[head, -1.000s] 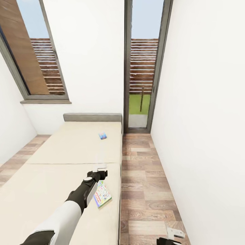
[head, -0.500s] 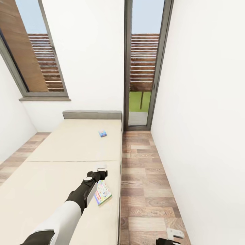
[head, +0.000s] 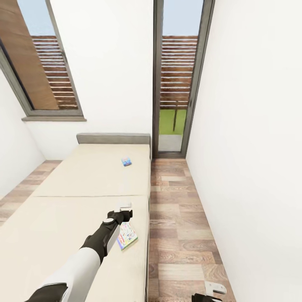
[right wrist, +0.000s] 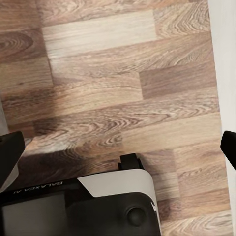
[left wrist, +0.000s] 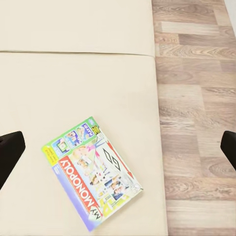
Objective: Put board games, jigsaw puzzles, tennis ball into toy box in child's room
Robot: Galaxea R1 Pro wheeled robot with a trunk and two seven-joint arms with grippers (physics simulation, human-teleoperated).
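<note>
- Jaws of the left gripper (head: 126,208) stand spread wide with nothing between them; in the left wrist view the two dark fingertips (left wrist: 10,155) sit at opposite edges, well apart.
- Board game (left wrist: 93,172), the nearer one with the Monopoly cover, lies flat on the bed (head: 63,218) below the open left jaws, closer to one fingertip than the other, touching neither.
- Bed edge runs just beside that box, on the side toward the wood-plank floor (head: 180,218); the box's corner nearly reaches the edge.
- Second board game (head: 126,161), small and blue from the head view, lies flat farther up the bed, well beyond the left jaws and short of the grey headboard (head: 113,138).
- Right gripper (head: 214,289) hangs low over the floor beside the bed; its dark fingertips (right wrist: 10,160) are spread wide, empty, with bare planks between them and part of the robot's base (right wrist: 98,206) beneath.
</note>
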